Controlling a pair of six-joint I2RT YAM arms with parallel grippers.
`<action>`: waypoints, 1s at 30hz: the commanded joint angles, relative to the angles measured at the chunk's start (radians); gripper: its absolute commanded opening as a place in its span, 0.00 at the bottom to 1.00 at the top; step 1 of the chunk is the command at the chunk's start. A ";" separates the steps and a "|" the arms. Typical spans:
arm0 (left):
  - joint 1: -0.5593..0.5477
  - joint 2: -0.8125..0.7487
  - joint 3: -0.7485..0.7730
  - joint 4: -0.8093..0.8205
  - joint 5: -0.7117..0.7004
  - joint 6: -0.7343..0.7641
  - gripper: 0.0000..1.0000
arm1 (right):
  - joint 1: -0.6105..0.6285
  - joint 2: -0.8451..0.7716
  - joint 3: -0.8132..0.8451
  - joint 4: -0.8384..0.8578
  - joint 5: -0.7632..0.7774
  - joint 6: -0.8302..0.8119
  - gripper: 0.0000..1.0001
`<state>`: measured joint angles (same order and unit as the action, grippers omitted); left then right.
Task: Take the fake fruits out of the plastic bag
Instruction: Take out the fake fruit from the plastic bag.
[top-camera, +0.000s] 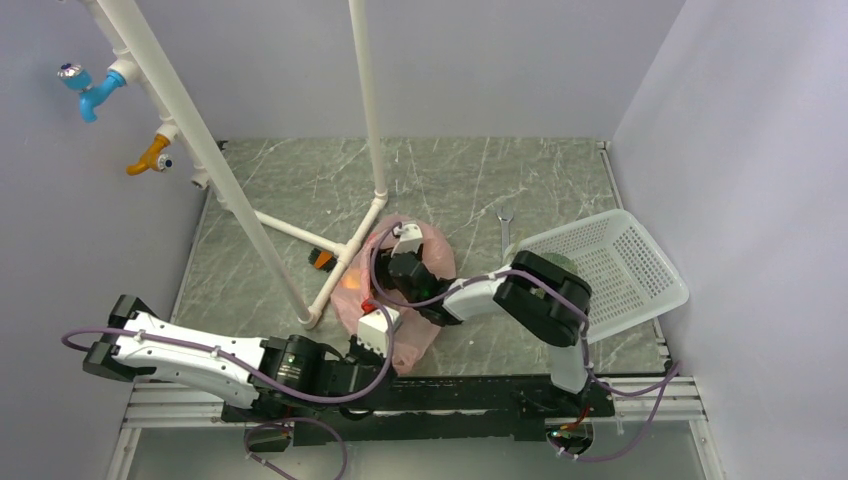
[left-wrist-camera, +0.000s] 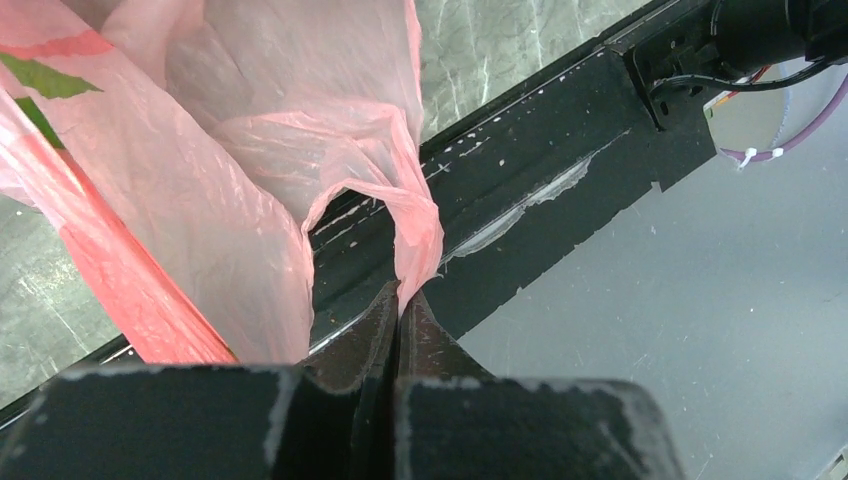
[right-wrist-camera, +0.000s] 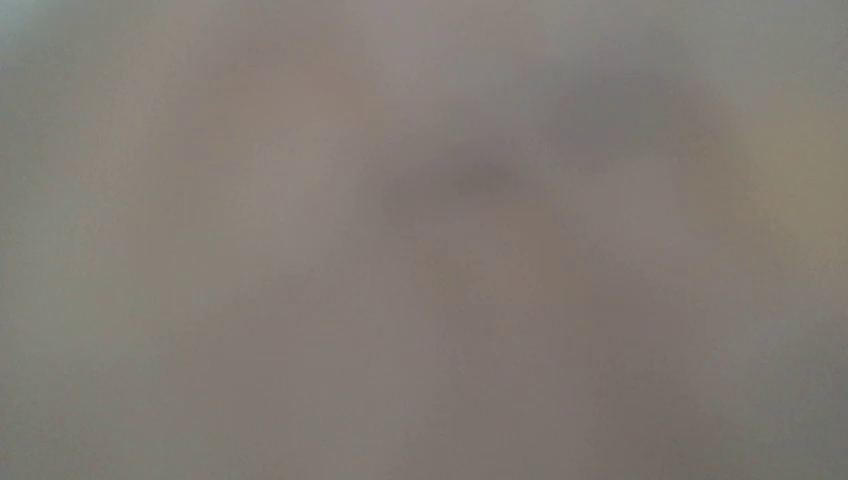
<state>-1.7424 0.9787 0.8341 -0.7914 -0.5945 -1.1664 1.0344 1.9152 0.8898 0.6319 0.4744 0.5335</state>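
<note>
The pink plastic bag (top-camera: 425, 255) lies crumpled on the marble floor near the front edge. My left gripper (top-camera: 385, 326) is shut on one of its loop handles (left-wrist-camera: 415, 240) and holds it up at the bag's near side. My right gripper (top-camera: 392, 280) reaches into the bag's mouth from the right, and its fingers are hidden by the plastic. The right wrist view is an even grey-pink blur. An orange shape (top-camera: 350, 285) shows through the bag's left side. A round grey-green melon (top-camera: 562, 264) seems to lie in the basket, partly behind my right arm. Grapes and yellow pieces are not visible.
A white mesh basket (top-camera: 625, 270) stands tilted at the right. A white pipe frame (top-camera: 330, 270) stands just left of the bag, with an orange-and-black brush (top-camera: 320, 260) at its foot. A wrench (top-camera: 505, 228) lies to the right of the bag. The black front rail (left-wrist-camera: 560, 150) runs under the handle.
</note>
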 joint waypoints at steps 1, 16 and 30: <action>-0.008 0.009 -0.006 0.045 0.040 -0.005 0.00 | -0.055 0.081 0.077 0.022 -0.022 0.007 0.77; -0.008 0.044 0.028 -0.003 -0.024 -0.054 0.00 | -0.047 -0.056 0.079 -0.183 -0.250 -0.063 0.08; -0.009 -0.050 -0.013 -0.032 -0.078 -0.065 0.00 | -0.031 -0.526 -0.170 -0.510 -0.599 -0.081 0.00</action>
<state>-1.7435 0.9653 0.8349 -0.8318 -0.6315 -1.2179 0.9970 1.5124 0.7593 0.2142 0.0166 0.4717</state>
